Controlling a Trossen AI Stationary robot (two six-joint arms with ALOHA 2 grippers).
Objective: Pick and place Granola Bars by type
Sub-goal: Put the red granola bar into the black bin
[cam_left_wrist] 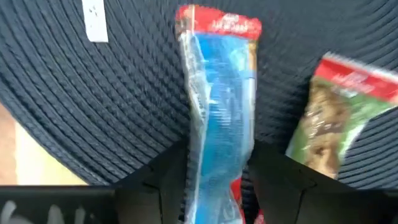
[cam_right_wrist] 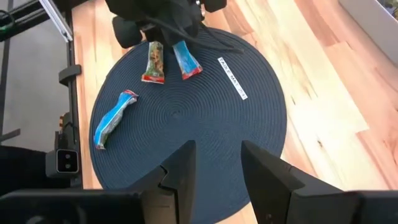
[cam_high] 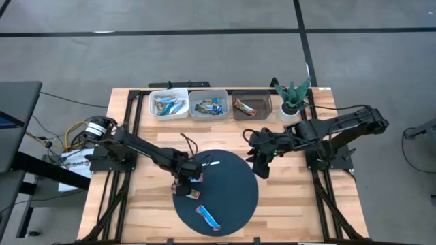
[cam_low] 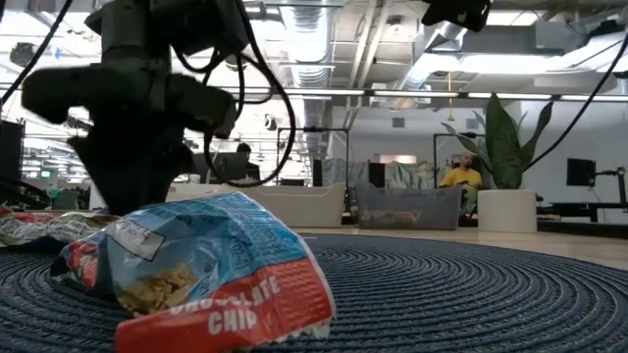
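Pale wood planks make up the table [cam_high: 143, 204], with a round dark woven mat [cam_high: 235, 173] near its front and three small bins along its far edge. Sorting looks well along: the left bin [cam_high: 169, 104] holds blue-wrapped granola bars, the middle bin [cam_high: 208, 105] mixed silvery ones, the right bin [cam_high: 252, 105] an orange-brown one. Three bars remain on the mat. At the mat's left edge the left claw [cam_left_wrist: 214, 180] is part open around a blue bar [cam_left_wrist: 221, 106], whose long axis runs straight out between the fingers, red-trimmed end pointing away. Just beside it lies a green-and-brown bar [cam_left_wrist: 336, 118], roughly parallel. Another blue bar [cam_high: 208, 217] lies diagonally near the mat's front. Rightward, the right claw [cam_right_wrist: 214, 168] hovers mostly closed and empty over the mat's right edge.
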